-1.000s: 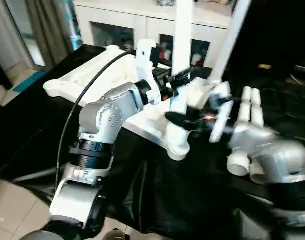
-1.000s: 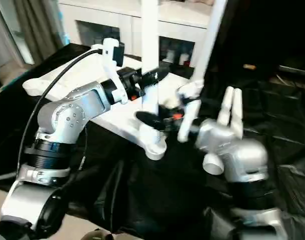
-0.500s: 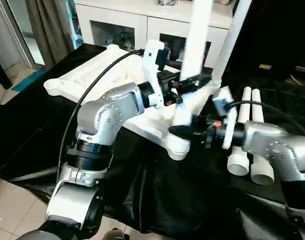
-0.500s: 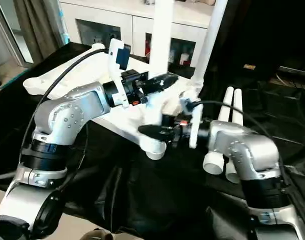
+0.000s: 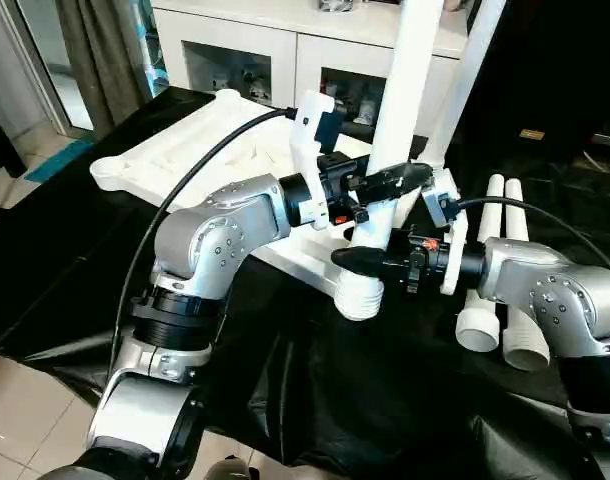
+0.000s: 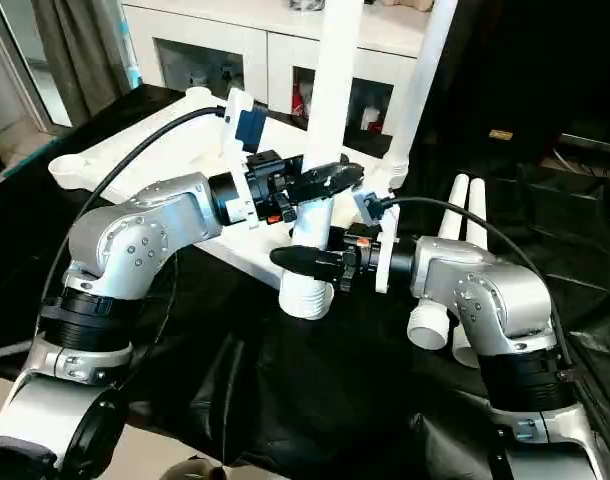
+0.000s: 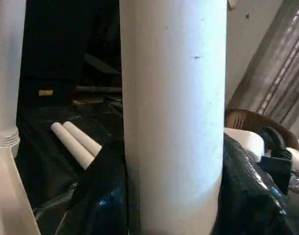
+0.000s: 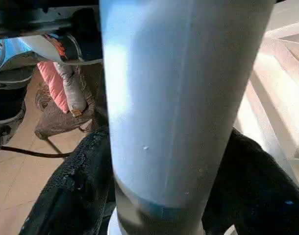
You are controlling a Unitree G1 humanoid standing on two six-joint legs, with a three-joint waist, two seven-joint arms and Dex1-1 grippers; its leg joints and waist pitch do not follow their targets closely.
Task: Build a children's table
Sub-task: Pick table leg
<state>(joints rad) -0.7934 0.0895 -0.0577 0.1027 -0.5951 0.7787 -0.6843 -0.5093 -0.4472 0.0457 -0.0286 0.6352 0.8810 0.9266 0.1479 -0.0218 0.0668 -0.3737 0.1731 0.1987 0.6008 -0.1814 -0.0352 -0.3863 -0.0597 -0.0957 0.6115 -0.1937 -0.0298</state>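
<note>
Nearest the camera, a black crinkled plastic sheet [image 5: 315, 400] covers the counter across the lower frame, with the silver forearms rising from the bottom corners. At centre frame the right end effector [image 5: 370, 260] has its two black fingers clamped around the lower part of a tall white tapered tubular plastic leg [image 5: 400, 110], just above the leg's ribbed foot end, which stands at the near corner of the tabletop. Slightly higher on the same leg, the left end effector [image 5: 390, 182] is likewise closed around the tube from the left; both wrist views show black fingers [image 7: 103, 196] pressed against either side of the white tube. To the right of centre, two loose white tubular legs [image 5: 505, 265] lie side by side on the black sheet. Behind the grippers, the white rectangular ribbed plastic tabletop [image 5: 185, 155] lies upside down, stretching to the upper left. A second upright white leg [image 5: 465, 70] stands at its far right corner. At the top, a white cabinet with glass doors [image 5: 245, 60] sits farthest back.
</note>
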